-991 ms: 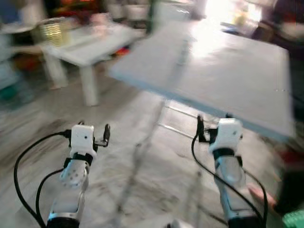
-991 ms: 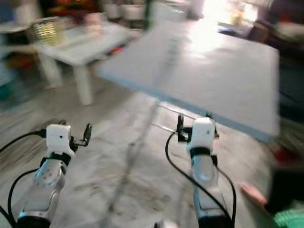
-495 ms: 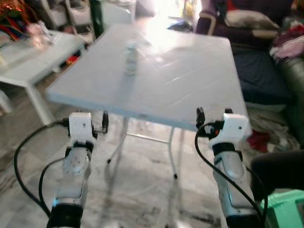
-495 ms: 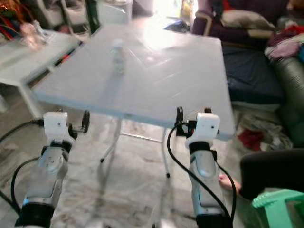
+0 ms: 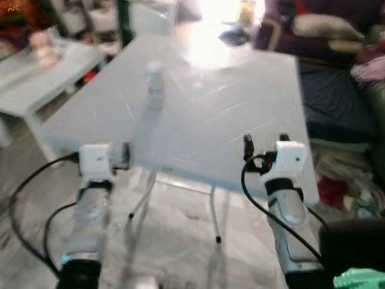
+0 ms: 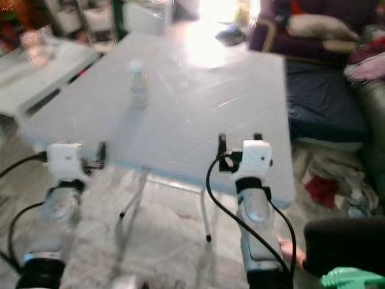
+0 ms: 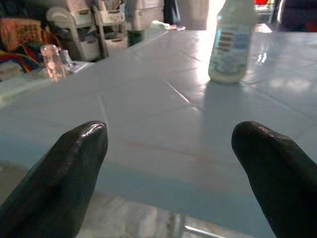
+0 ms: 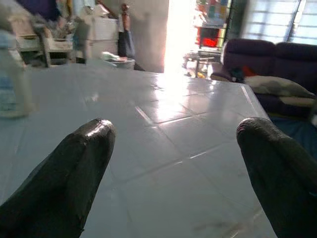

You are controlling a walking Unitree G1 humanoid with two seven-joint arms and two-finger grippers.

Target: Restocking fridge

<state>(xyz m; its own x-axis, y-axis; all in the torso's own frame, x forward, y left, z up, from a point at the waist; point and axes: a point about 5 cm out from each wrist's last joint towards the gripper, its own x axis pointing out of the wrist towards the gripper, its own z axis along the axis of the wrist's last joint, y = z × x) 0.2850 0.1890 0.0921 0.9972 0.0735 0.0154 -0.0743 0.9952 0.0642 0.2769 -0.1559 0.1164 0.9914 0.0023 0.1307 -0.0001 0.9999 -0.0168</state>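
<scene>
Head views, slightly blurred. A small white bottle [image 5: 155,84] stands upright on a pale folding table [image 5: 240,132], in the upper left of centre of the frame, well apart from both grippers. The left gripper [image 7: 173,163] is held at the table's near edge, lower left, fingers spread wide and empty. The right gripper [image 8: 173,163], lower right of centre, is likewise wide and empty. A dark sofa [image 5: 337,66] occupies the upper right; a white side table [image 5: 36,84] the upper left.

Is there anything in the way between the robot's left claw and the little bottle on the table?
Nothing visible. Between the open left claw and the bottle lies just bare table.
</scene>
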